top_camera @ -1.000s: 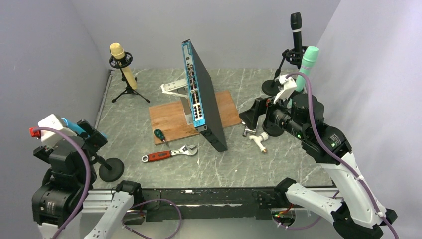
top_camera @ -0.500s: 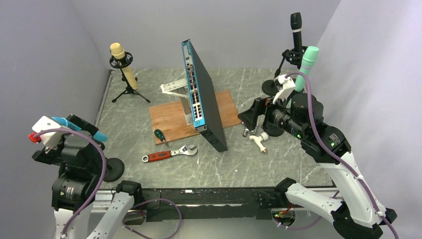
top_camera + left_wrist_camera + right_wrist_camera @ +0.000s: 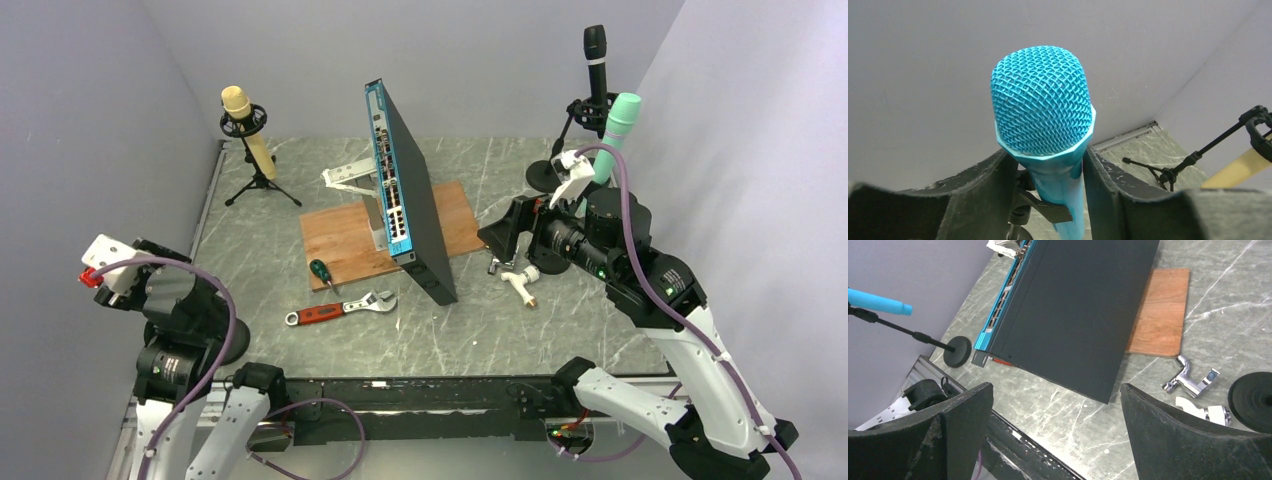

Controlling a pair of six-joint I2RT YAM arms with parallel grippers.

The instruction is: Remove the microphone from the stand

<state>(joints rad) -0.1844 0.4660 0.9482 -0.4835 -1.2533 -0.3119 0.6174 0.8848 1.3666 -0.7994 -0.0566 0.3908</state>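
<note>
Far to the left of the network switch point(image 3: 410, 200), the left gripper point(image 3: 1048, 161) had drawn its jaws in from wide open within the last second. They were now closed on the blue microphone point(image 3: 1040, 115), one finger pressed against each side just below the mesh head. Seen from overhead, the arm had also swung round over the stand point(image 3: 957, 352). The microphone sat in its clip point(image 3: 1040, 207), so the grasp looked made and the lift out of the stand not yet begun.

Left of the switch and further back, a yellow microphone point(image 3: 248, 125) stood on a tripod. A screwdriver point(image 3: 322, 271) and a wrench point(image 3: 340, 308) lay left of the switch and nearer the arms. The switch stood on edge on a wooden board point(image 3: 345, 240).

Just right of it lay chrome and white tap fittings point(image 3: 520, 280). Above them hung the right gripper point(image 3: 1055, 390), unmoved, its fingers spread wide and holding nothing. Right of the switch at the back rose a black microphone point(image 3: 595, 55) and a green microphone point(image 3: 618, 125).

The table point(image 3: 480, 330) was grey, veined stone-look. Plain lilac-grey walls point(image 3: 470, 60) closed it in on three sides.
</note>
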